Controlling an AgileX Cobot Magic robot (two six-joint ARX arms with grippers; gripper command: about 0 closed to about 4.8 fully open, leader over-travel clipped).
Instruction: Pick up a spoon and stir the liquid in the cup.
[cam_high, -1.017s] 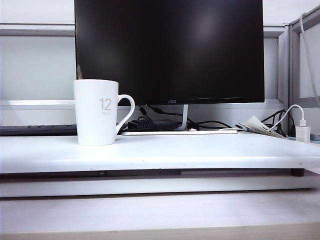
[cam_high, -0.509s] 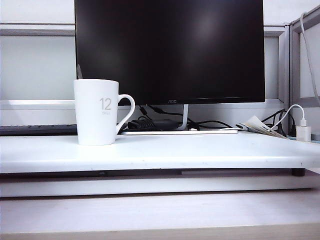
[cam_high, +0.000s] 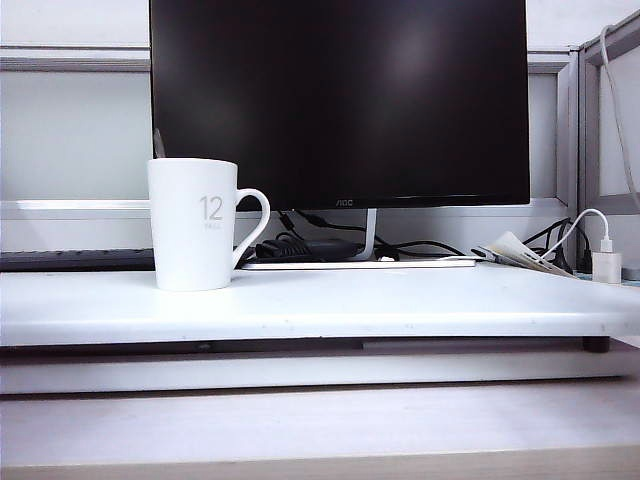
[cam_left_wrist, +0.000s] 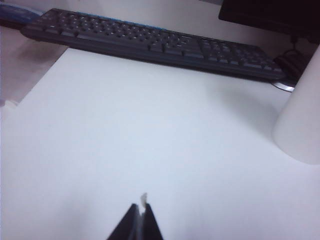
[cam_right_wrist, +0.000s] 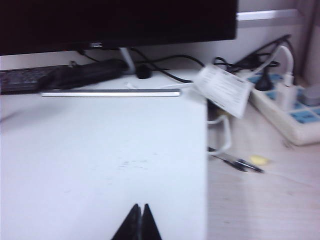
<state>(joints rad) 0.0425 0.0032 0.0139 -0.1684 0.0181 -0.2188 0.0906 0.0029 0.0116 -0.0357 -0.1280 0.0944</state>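
Two grippers: neither shows in the exterior view, only in its own wrist view.
Left gripper (cam_left_wrist: 141, 220): jaws pressed together, holding nothing, over the bare white tabletop (cam_left_wrist: 140, 130); likely parked before any reach.
Right gripper (cam_right_wrist: 141, 220): fingers fully closed and empty, above the same tabletop near its edge.
Mug (cam_high: 194, 224): upright at about nine o'clock on the tabletop in the exterior view, handle toward three o'clock.
Spoon (cam_high: 158, 144): thin handle rising at eleven o'clock from the mug's rim, already standing inside, so only gripping and stirring seem to remain.
Keyboard (cam_left_wrist: 150, 42): behind the mug, clear of it.
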